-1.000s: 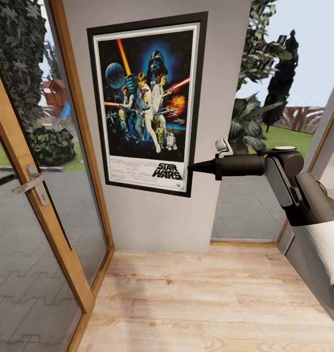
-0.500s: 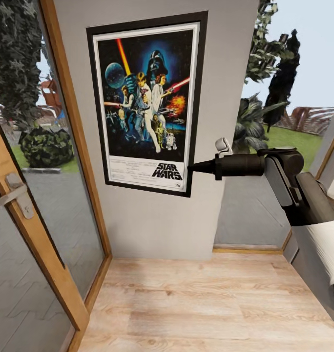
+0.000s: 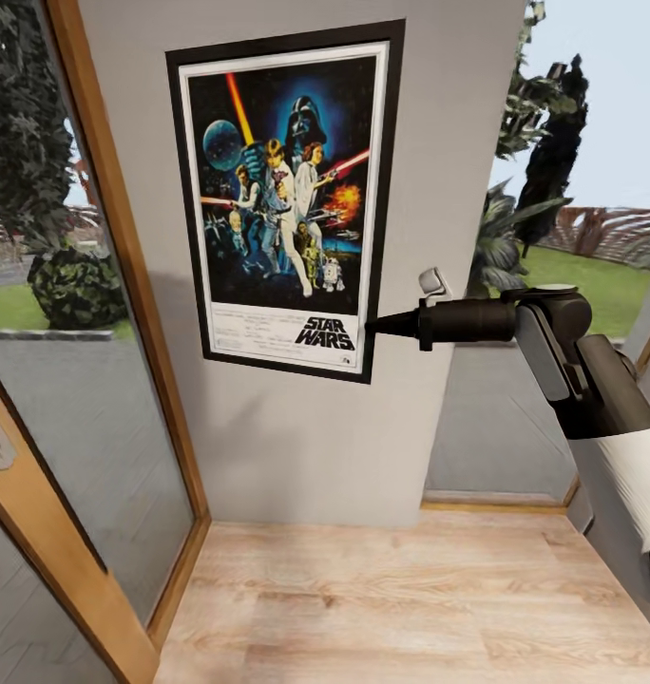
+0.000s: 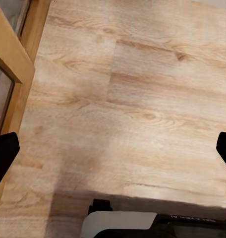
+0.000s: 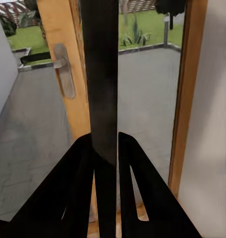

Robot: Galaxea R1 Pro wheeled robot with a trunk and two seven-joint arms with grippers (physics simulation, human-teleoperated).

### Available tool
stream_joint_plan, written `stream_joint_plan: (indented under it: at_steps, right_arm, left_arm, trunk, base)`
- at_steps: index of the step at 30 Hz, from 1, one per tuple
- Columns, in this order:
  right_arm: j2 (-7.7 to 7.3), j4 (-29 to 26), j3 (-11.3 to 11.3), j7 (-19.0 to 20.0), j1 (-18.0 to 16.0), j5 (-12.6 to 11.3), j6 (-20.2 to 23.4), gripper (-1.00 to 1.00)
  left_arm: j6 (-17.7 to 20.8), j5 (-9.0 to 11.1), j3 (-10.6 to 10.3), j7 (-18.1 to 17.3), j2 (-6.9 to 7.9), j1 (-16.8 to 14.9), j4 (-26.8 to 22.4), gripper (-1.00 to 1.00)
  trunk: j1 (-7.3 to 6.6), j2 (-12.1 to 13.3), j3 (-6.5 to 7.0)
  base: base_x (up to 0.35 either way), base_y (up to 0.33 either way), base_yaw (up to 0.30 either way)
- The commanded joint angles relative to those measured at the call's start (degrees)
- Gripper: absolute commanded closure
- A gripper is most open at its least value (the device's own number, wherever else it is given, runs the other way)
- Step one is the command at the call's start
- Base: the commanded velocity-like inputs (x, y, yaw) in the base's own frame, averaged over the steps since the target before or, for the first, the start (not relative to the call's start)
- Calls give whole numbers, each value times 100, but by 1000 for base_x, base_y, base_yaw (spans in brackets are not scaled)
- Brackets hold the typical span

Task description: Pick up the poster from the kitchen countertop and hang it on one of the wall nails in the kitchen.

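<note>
Against the grey wall between glazed doors, poster is held upright at its right edge by the closed right pincer; left pincer spread; view moved closer to the wall since earlier, nail unseen, hanging judged unfinished.

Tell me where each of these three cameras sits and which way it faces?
Head view: on the robot's head, facing a grey wall and the poster; the right arm reaches in, its right gripper at the poster's edge.
Left wrist view: on the left arm, looking down at the wooden floor; the left gripper shows with its jaws wide apart.
Right wrist view: on the right arm, looking along the jaws shut on the poster's dark edge, towards a door handle.
Shared: the poster, the wooden door frame.
</note>
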Motion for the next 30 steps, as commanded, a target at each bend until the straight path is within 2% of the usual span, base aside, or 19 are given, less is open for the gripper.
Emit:
stream_joint_plan:
  at_steps: [1,30]
  right_arm:
    - [-5,1,7,4,-7,-28,32,100]
    - [-1,-7,5,5,-7,-31,32,100]
  left_arm:
    - [2,31,12,-37,-2,-1,-4,-100]
    - [11,29,12,-37,-2,-1,4,-100]
  trunk:
    - [7,-12,-12]
    - [7,-12,-12]
  base:
    - [337,0,0]
    - [337,0,0]
